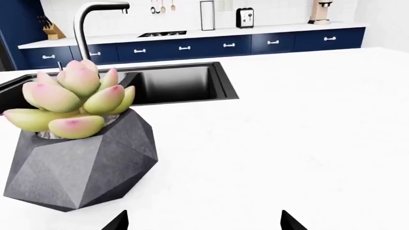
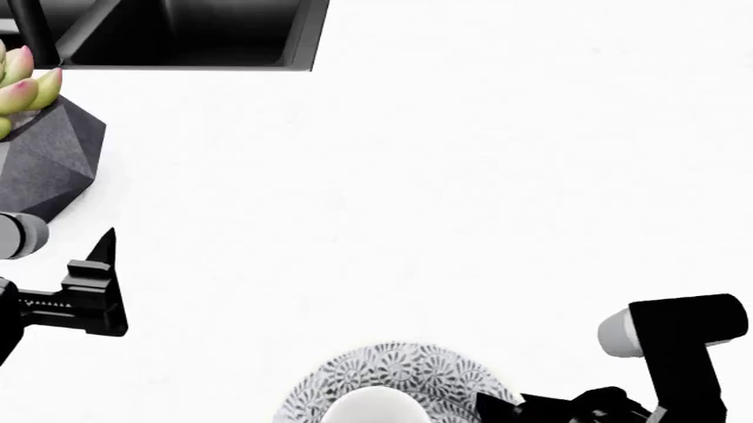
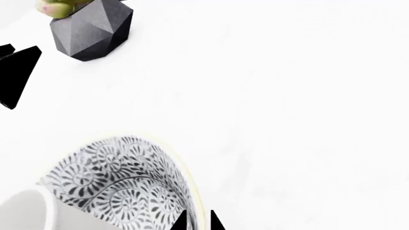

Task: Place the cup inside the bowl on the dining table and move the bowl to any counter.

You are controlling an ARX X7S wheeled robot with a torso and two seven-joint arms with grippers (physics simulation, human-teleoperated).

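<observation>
Bowl (image 3: 121,177): round, floral, holds smooth cup (image 3: 38,213) | right end effector (image 3: 197,221): pinching rim | left (image 1: 203,221): spread

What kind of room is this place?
Most likely a kitchen: a black sink with a tall faucet, navy cabinets under a counter, and a toaster.

bowl (image 3: 128,177): 1 | cup (image 3: 32,213): 1 | succulent planter (image 1: 80,158): 1 | sink (image 1: 172,84): 1
</observation>
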